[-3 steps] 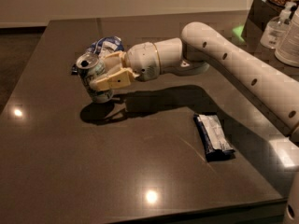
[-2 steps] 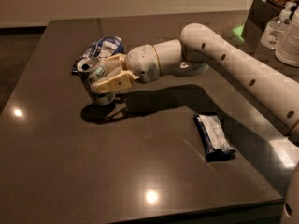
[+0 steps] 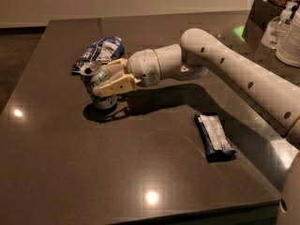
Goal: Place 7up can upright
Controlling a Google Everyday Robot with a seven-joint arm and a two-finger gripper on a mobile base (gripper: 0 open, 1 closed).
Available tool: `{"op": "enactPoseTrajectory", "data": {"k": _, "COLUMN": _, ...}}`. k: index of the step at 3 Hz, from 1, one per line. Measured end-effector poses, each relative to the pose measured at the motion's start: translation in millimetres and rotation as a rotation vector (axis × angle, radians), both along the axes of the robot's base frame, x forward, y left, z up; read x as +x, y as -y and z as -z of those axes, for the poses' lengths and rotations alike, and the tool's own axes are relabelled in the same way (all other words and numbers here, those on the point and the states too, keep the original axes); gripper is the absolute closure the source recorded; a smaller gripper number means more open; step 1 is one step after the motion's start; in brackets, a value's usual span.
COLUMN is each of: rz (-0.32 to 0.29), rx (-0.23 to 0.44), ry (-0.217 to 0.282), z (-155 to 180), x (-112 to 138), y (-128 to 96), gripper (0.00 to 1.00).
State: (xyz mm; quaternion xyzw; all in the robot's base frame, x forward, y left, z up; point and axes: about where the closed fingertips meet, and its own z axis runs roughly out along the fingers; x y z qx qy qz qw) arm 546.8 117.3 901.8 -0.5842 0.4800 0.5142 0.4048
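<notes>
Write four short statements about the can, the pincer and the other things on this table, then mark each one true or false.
1. The pincer is closed around the 7up can. True.
2. The 7up can lies flat on its side. False: it stands roughly upright, shiny top up.
3. The snack bag lies just behind the can, farther from the camera. True.
4. The wrapped bar rests on the snack bag. False: it lies alone on the table, well off to the right in the camera view.
</notes>
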Motion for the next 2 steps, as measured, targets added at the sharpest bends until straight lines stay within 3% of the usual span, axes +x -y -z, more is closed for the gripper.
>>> {"op": "enactPoseTrajectory", "data": {"k": 1, "rz": -0.007, "rx": 0.0, "ry": 0.001, "z": -0.5, "x": -1.6, "y": -3.2, "gripper": 0.27}}
{"op": "enactPoseTrajectory", "data": {"k": 2, "rz": -0.01, "rx": 0.001, "ry": 0.001, "z": -0.8, "x": -2.6, "y": -5.2, "gripper": 0.04}}
